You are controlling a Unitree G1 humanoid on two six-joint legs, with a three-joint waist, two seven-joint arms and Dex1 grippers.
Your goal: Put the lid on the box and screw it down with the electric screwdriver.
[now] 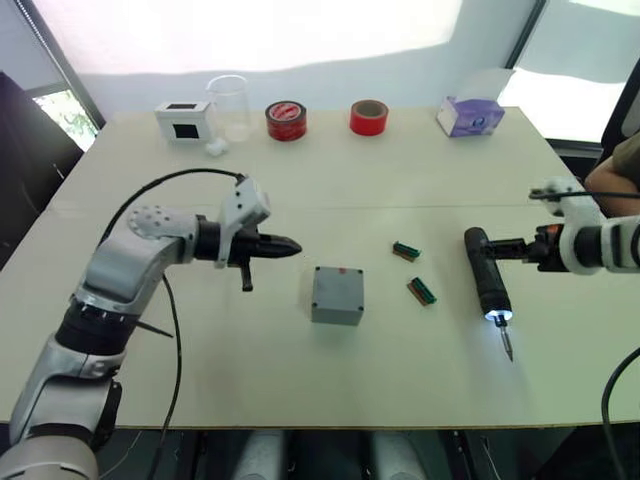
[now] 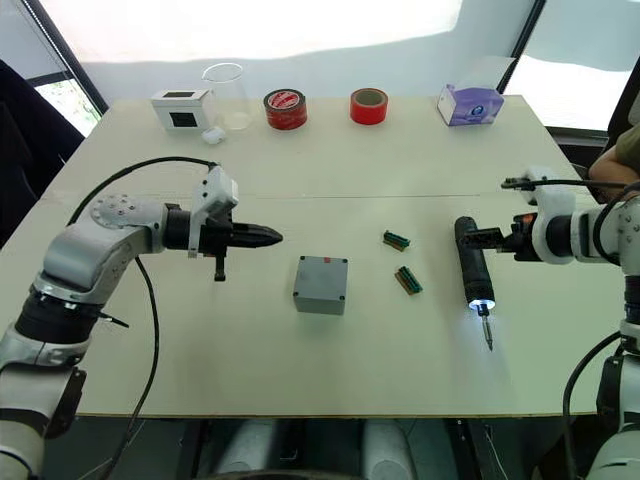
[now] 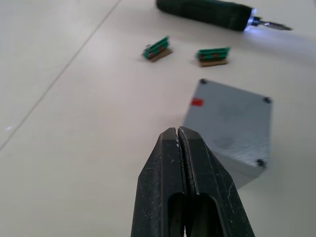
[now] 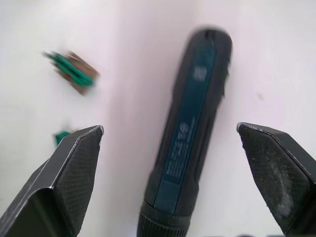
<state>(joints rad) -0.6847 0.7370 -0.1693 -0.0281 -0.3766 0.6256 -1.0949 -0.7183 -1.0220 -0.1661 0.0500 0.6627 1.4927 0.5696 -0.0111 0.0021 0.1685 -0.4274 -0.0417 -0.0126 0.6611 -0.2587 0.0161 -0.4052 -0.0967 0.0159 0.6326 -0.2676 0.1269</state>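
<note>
The electric screwdriver (image 1: 488, 279) lies on the pale table (image 1: 400, 380) near its front edge on the robot's right, its thin metal bit pointing toward that edge and a small light glowing at the tip. The right gripper (image 4: 170, 136) hangs at the butt end of the tool with its two black fingers (image 4: 74, 168) spread wide, one to each side of the barrel, holding nothing; whether either finger touches the tool cannot be told.

Near the middle of the table sits the box (image 1: 337, 294), a small square grey enclosure with a red mark on its far side. A flat grey top with dark screw points at the corners covers it; whether this is the lid already in place cannot be told. Two small green-and-brown parts (image 1: 421, 291) rest between the box and the screwdriver, apart from both.

The left gripper (image 1: 290, 245) is held above the table to the left of the box, pointing toward it, its fingers pressed together with nothing between them.

Along the far edge stand a white box with a black square face (image 1: 182, 119), a clear beaker (image 1: 229, 106), two rolls of red tape (image 1: 286, 120) and a purple tissue box (image 1: 469, 116). A person's arm (image 1: 612, 180) shows at the right edge.
</note>
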